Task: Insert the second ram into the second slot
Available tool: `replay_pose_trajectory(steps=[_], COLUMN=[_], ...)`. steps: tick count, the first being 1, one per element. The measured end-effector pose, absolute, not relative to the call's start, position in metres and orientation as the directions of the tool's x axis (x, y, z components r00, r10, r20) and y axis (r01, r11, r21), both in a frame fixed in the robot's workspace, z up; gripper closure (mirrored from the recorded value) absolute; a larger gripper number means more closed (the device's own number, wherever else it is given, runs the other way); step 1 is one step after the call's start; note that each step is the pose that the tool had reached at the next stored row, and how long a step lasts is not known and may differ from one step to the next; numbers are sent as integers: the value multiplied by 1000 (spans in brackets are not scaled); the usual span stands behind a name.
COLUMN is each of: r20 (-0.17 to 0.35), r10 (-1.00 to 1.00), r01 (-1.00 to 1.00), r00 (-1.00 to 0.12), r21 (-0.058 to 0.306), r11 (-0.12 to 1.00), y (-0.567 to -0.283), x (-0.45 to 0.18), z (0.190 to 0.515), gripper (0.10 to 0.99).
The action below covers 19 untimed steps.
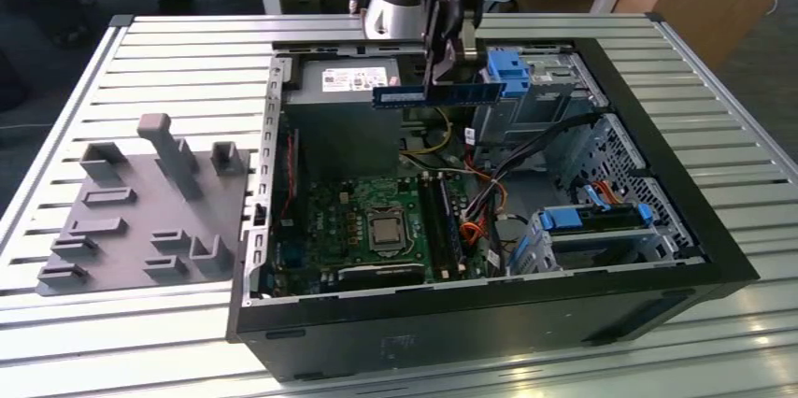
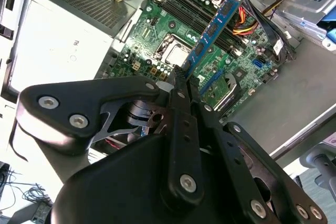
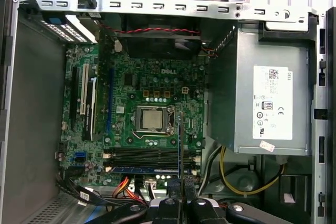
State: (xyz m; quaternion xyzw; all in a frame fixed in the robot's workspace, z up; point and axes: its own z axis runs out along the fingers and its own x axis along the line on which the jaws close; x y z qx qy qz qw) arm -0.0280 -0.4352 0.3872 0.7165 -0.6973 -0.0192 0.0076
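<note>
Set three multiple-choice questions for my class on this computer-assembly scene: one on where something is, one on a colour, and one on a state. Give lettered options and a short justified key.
1. Where is the second ram?
A. Seated low down inside the case
B. Held in the air over the open computer case
C. Lying flat outside the case

2. What colour is the second ram's board?
A. Green
B. Red
C. Blue

3. What state is the gripper in?
A. Shut on the second ram
B. Open and empty
C. Open, with the ram lying loose below it

Key:
1 B: the exterior view shows the stick hanging level above the case's opening.
2 C: the board looks blue in the exterior view and the second wrist view.
3 A: in the second wrist view the fingertips meet on the stick's edge.
</note>
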Motion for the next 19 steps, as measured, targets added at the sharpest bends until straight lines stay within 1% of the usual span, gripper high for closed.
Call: replay_pose_trajectory(steps=[19], r20=[-17], r10=[-999], r01=[-999], r00=[27], r21=[38], r11=[-27], y=[-440], x=[-28], z=[387], gripper=[949])
